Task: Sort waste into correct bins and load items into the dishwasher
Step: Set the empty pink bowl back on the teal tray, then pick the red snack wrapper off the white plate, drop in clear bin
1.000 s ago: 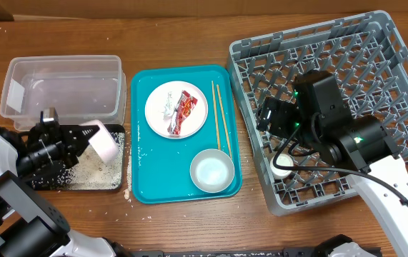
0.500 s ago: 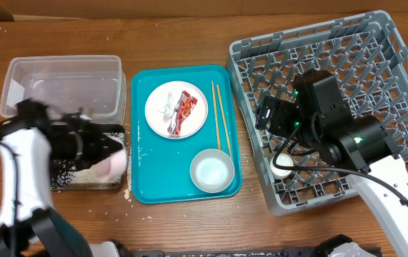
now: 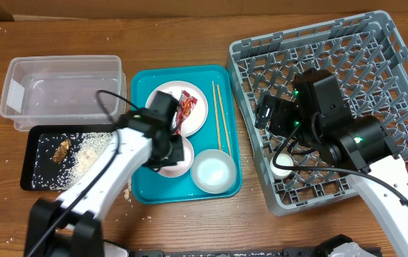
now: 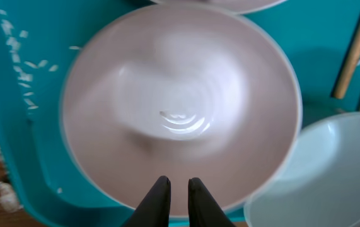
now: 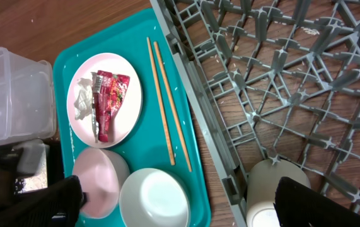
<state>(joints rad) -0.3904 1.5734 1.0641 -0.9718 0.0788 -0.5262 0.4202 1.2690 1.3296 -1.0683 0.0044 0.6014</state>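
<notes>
My left gripper [image 3: 166, 148] is slightly open at the near rim of the smaller pink dish [image 3: 178, 160], which sits upright and empty on the teal tray, touching the grey bowl [image 3: 212, 171]. In the left wrist view my fingers [image 4: 174, 184] stand slightly apart at the dish's rim. The large pink plate [image 3: 162, 121] holds the red wrapper [image 3: 187, 111] and the paper wad [image 3: 166, 106]. The chopsticks [image 3: 220, 118] lie beside it. Rice and brown scraps lie in the black tray [image 3: 36, 175]. The clear tub [image 3: 64, 89] looks empty. My right gripper [image 5: 180, 202] is open over the rack [image 3: 346, 78] near the white cup [image 3: 282, 166].
The teal tray [image 3: 143, 189] lies between the bins and the rack. A few rice grains lie on its left side [image 4: 22, 63] and on the table by the black tray [image 3: 127, 189]. The rack's near wall stands close to the tray's right edge.
My left arm has swung right from over the black tray to the teal tray, carrying the pink dish, which now sits upright by the grey bowl. The right arm has not moved.
</notes>
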